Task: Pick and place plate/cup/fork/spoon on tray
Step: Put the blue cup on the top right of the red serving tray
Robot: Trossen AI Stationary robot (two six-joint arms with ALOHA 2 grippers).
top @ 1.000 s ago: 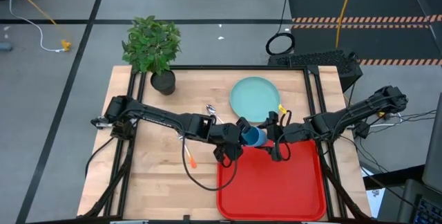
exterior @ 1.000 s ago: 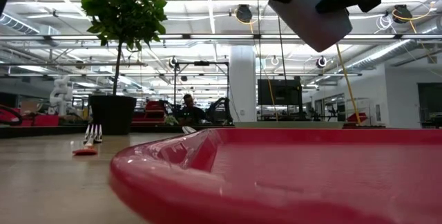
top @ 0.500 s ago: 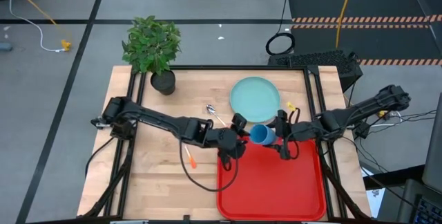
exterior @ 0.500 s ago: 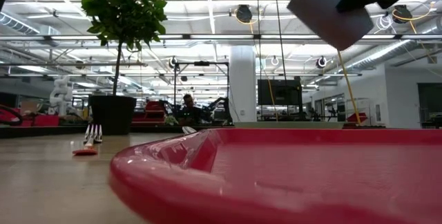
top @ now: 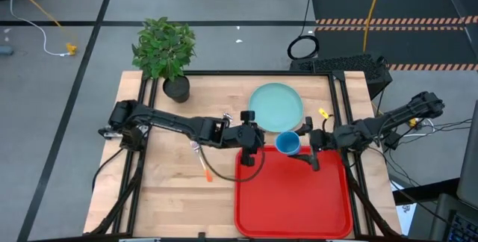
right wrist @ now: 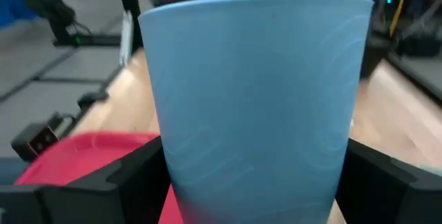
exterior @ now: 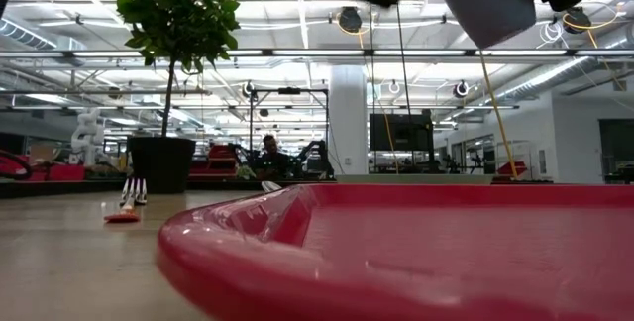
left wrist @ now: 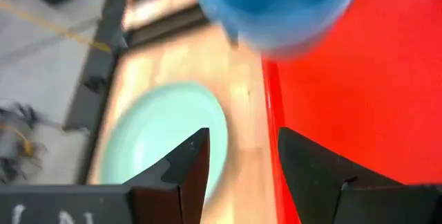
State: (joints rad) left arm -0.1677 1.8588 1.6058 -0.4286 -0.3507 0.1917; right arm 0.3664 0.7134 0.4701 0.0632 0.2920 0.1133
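Note:
The blue cup (top: 287,143) hangs in the air over the far edge of the red tray (top: 293,197), with my right gripper (top: 296,146) shut on it. My left gripper (top: 258,136) stands open just left of the cup, nothing between its fingers (left wrist: 186,165). The mint-green plate (top: 275,105) lies flat on the table beyond the tray. The fork (exterior: 127,202) lies on the wood left of the tray, its orange handle (top: 205,172) showing. The spoon is partly hidden under my left arm. My right gripper pinches the cup's side wall (right wrist: 173,169) between its two fingers (right wrist: 103,182), one on each side of the lower half. The fingers come level from the table's right side. The cup sits roughly upright, mouth up, lifted clear of the tray.
A potted plant (top: 166,51) in a black pot stands at the table's far left corner. Bare wood lies left of the tray and at the near left. A person sits far off in the room behind the table (exterior: 269,158).
My left gripper has opened, let go of the cup and drawn back toward the table's left and far side. My right gripper has carried the cup a little toward the right edge and upward, so the cup now hangs from it alone.

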